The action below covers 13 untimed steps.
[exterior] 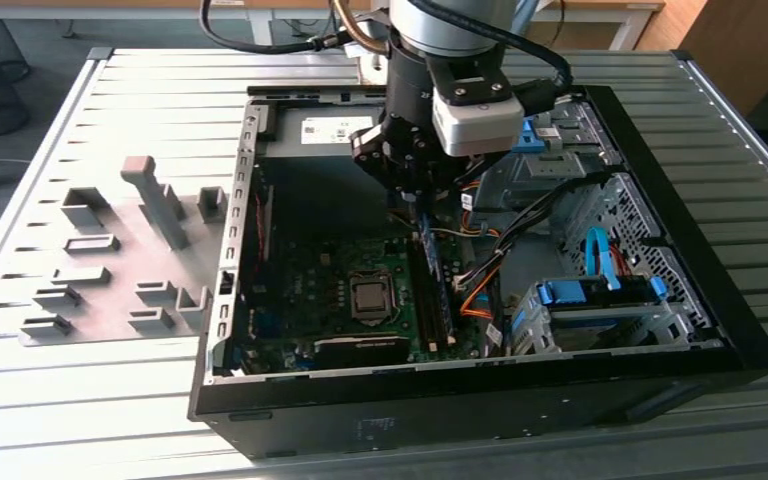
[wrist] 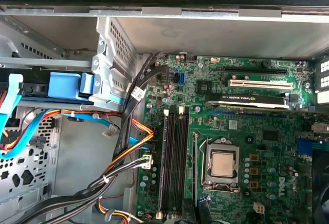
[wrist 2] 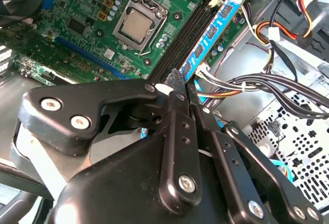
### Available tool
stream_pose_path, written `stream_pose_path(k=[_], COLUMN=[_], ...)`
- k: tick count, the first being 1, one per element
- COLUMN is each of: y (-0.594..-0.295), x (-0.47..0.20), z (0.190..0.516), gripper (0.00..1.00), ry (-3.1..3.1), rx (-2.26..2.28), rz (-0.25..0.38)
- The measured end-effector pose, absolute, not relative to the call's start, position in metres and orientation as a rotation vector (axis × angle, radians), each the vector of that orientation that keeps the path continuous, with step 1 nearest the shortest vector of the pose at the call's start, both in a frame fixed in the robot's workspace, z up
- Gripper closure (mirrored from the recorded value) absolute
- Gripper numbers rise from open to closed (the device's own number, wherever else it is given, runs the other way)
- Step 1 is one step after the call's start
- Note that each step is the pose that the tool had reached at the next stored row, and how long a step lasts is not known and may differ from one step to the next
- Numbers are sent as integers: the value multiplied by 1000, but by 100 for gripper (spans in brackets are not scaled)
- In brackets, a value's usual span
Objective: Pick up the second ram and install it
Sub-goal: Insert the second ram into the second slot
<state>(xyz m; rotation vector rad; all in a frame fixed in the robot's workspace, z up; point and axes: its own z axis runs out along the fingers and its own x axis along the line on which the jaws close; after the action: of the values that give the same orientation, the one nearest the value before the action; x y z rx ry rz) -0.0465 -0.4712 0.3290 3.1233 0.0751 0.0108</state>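
Observation:
The second ram [wrist 2: 215,29] is a slim stick with blue labels. It is held on edge above the black memory slots [wrist: 174,162] on the green motherboard [wrist 2: 87,39], and in the exterior view it runs down the board as a thin blue-black strip [exterior: 436,290]. My gripper [wrist 2: 182,82] hangs straight down inside the open case, at the stick's end nearest the wrist, beside a white slot latch [wrist 2: 164,87]. Its fingers are shut and their tips [exterior: 423,226] grip that end.
The black PC case [exterior: 704,330] lies open on a ribbed metal table [exterior: 37,390]. The processor socket [exterior: 372,296] sits beside the slots. Orange and black cables [exterior: 484,290] and a blue drive cage [exterior: 598,292] crowd the exterior view's right. A grey fixture with posts [exterior: 157,205] lies to the exterior view's left.

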Motion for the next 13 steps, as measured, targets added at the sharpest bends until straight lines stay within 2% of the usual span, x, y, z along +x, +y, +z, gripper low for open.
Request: stream_pose_path(k=[13], y=[-475], x=[-44], z=[311], gripper=[86], ry=[34], rx=[3125], rz=[5])
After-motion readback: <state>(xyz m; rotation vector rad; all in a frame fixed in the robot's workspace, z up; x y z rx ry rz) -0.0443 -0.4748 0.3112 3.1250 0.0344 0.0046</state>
